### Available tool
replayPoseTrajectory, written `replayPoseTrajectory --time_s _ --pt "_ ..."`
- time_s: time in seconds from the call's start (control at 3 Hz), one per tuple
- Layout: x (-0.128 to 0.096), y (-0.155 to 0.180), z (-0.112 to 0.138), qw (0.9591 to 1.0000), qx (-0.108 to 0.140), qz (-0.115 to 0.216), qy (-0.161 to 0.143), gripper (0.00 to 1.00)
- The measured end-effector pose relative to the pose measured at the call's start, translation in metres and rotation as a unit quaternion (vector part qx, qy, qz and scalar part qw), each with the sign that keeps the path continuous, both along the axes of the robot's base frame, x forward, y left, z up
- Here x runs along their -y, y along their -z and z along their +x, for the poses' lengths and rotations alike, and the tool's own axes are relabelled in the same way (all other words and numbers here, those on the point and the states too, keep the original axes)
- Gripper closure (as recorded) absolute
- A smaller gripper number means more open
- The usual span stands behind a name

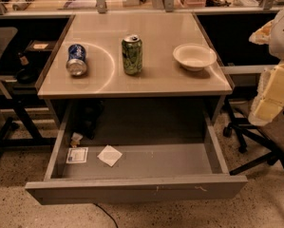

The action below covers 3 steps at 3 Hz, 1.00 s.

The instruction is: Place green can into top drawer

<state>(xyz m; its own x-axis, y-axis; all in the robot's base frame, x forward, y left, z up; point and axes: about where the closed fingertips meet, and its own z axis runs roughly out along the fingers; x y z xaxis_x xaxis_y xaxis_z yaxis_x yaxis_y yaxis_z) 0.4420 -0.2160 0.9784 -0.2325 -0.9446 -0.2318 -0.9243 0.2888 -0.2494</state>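
Observation:
The green can (132, 55) stands upright near the middle of the desk top (146, 82), with mottled green sides and a silver top. The top drawer (137, 188) is pulled wide open below the desk's front edge, and its grey floor shows. My gripper (273, 87) is at the right edge of the view, pale and blocky, to the right of the desk and well away from the can. It holds nothing that I can see.
A blue can (77, 60) lies on its side at the desk's left. A white bowl (194, 56) sits at the right. In the drawer lie a white paper square (109, 155) and a small card (77, 155). Office chairs stand on both sides.

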Motion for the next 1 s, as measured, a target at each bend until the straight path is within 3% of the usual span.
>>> replayPoseTrajectory --time_s 0.33,1.0 --pt "-0.004 0.003 0.022 0.9985 0.008 0.052 0.013 0.00" --pt "-0.036 0.021 0.081 0.9908 0.003 0.135 0.007 0.00"
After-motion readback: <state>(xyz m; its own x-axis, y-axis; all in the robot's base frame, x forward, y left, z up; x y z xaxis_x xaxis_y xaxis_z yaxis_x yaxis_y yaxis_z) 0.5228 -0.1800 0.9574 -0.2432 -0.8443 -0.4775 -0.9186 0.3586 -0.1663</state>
